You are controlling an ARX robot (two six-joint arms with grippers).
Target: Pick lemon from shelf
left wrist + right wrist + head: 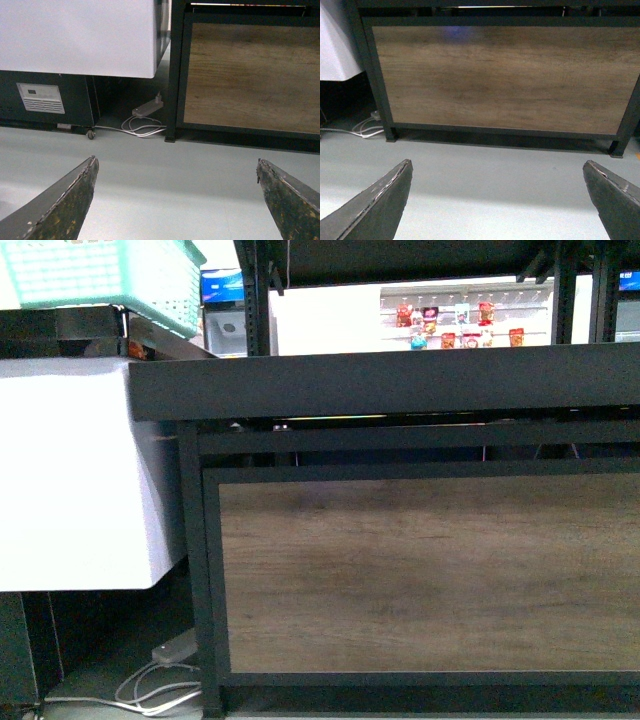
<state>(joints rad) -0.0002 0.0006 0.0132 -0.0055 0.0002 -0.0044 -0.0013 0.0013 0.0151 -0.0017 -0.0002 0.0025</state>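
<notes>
The shelf (400,385) is a black metal-framed stand with a flat dark tray edge and a brown wood-grain front panel (430,575); it fills the front view. The panel also shows in the left wrist view (250,75) and the right wrist view (505,77). The lemon is out of view. Neither arm shows in the front view. My left gripper (176,167) is open and empty above the grey floor, short of the shelf's left leg. My right gripper (497,169) is open and empty above the floor, facing the panel.
A white chest cabinet (70,470) stands left of the shelf, with a green basket (110,280) above it. A power strip with white cables (145,120) lies on the floor by the shelf's left leg. A white display of snack packets stands far behind.
</notes>
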